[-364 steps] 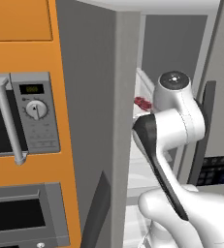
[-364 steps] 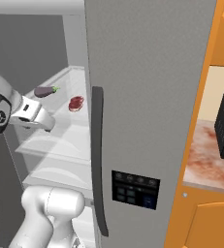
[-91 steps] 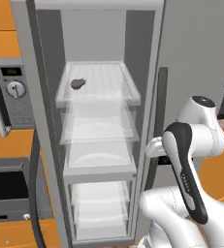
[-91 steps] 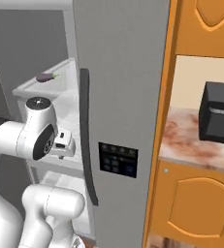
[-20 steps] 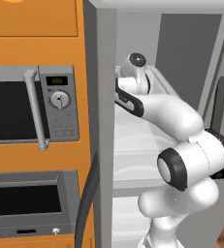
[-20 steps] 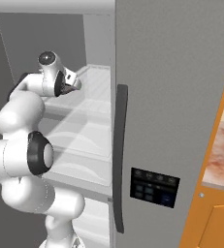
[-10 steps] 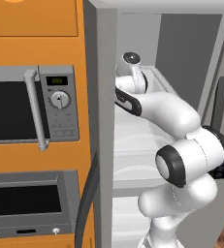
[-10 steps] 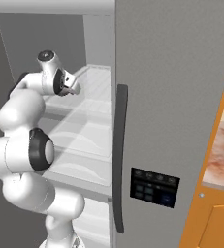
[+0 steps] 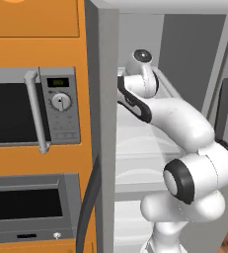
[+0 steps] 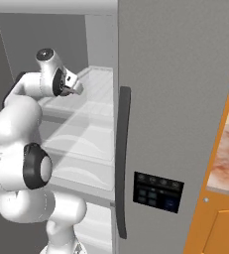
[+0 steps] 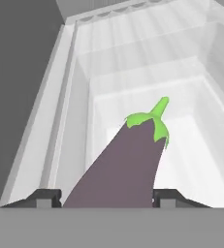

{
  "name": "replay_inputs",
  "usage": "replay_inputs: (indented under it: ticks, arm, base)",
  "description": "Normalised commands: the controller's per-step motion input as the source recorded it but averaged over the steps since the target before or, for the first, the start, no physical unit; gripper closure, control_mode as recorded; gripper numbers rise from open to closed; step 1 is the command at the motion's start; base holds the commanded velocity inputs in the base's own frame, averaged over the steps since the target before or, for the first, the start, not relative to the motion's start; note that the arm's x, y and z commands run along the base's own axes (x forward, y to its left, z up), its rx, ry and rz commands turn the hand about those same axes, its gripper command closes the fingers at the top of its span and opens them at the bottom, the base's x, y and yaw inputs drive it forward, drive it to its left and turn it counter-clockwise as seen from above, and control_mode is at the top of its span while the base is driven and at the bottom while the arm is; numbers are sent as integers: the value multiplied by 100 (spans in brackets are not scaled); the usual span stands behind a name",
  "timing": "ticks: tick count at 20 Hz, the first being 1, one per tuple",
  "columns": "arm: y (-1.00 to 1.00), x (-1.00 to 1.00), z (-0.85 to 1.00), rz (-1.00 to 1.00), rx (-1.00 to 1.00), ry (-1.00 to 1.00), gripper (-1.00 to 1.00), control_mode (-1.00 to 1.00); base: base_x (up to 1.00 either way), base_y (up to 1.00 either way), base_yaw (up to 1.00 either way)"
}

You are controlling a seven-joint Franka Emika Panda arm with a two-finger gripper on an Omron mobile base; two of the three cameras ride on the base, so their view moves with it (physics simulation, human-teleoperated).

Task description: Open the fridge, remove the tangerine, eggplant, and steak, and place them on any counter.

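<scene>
Arm bent into fridge [image 10: 175,99] — gripper [image 11: 106,197] seemingly pinching eggplant [image 11: 128,164].

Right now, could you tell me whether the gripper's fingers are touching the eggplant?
Touching. In the hand view the eggplant lies between the gripper's two dark fingertips, and its purple body runs right up against both with no gap showing.

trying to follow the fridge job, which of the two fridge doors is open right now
The left door, swung out beside the oven cabinet; the arm reaches past it onto a shelf. The right door, with the dark handle and control panel, is closed.
</scene>
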Motion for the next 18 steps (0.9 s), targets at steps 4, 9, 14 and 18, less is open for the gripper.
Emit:
replay_inputs:
  ticks: [4, 9, 14, 18]
  arm:
    - [-56, -100, 73, 0, 1, -28, 100, -100]
    - [-52, -100, 83, 2, 0, -6, 100, -100]
    - [-29, -100, 17, 0, -3, 12, 100, -100]
    - [-3, -100, -5, 0, -8, 32, 100, -100]
  base:
    - [0, 0, 0]
    - [0, 0, 0]
    - [0, 0, 0]
    - [0, 0, 0]
